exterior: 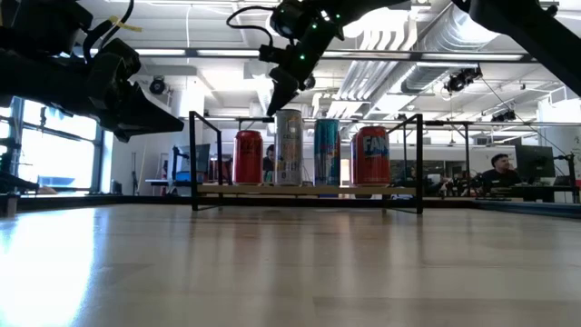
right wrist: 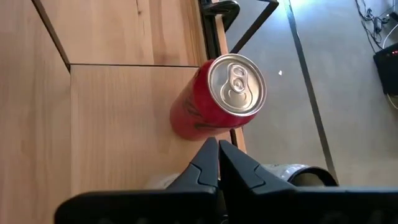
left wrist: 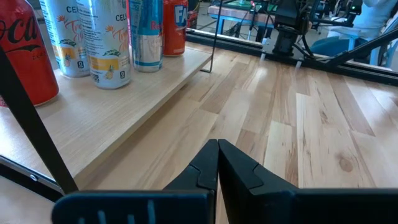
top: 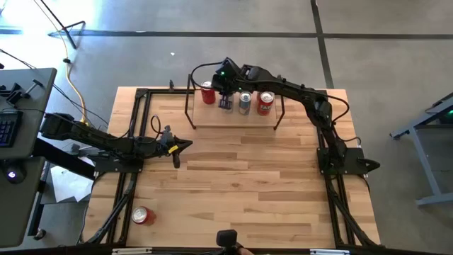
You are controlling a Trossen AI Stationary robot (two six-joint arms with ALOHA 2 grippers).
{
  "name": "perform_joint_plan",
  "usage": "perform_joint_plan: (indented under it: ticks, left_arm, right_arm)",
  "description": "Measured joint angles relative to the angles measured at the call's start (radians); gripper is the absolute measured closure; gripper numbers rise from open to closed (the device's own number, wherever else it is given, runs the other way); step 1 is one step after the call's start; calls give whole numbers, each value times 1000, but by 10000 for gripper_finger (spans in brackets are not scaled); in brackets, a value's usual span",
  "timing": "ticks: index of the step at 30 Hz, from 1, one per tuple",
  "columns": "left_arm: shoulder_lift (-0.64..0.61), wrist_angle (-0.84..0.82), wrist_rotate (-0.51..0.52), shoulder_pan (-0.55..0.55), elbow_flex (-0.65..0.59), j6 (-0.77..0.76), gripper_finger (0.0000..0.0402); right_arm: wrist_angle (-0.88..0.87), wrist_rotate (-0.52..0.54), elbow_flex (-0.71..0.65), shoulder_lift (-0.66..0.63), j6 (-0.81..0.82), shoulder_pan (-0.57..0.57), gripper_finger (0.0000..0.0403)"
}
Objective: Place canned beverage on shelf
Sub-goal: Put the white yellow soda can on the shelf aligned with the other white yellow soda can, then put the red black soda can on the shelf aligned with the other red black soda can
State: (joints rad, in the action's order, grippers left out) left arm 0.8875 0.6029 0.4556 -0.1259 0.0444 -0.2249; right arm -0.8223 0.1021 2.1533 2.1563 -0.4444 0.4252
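Several cans (exterior: 289, 146) on the shelf (exterior: 304, 190) — one can (top: 140, 215) off it.

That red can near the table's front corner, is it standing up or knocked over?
Standing up. From above, the red can shows its round silver top, like the cans on the shelf.

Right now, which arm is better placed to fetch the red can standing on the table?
Left. The red can stands on the left pincer side; the right pincer hangs over the far shelf.
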Motion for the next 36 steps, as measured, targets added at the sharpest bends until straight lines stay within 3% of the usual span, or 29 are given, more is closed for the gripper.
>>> perform_joint_plan:
  ticks: [7,11,15,18,24,31,34,36]
  left_arm:
    - [0,-1,0,0,0,11,399]
    - [0,-23,0,0,0,19,399]
    - [0,-106,-5,-6,-1,27,399]
    - [0,-130,-1,-25,-1,19,399]
    - [0,-127,-1,-86,-1,40,399]
    - [-2,-133,-57,-141,25,138,401]
    - [-3,-190,-120,-153,82,149,401]
    - [-7,-319,-151,-158,152,159,401]
  right_arm:
    - [-14,-36,120,2,-8,-16,403]
    - [-12,-196,139,1,-51,-54,403]
    - [100,-381,68,0,-74,-106,403]
    - [245,-401,-36,0,-89,-156,403]
    - [627,-327,-344,-41,-64,-234,403]
    - [1019,-314,-781,-224,27,-299,403]
    - [1137,-243,-945,-311,63,-334,403]
    - [1171,-171,-1034,-366,67,-362,403]
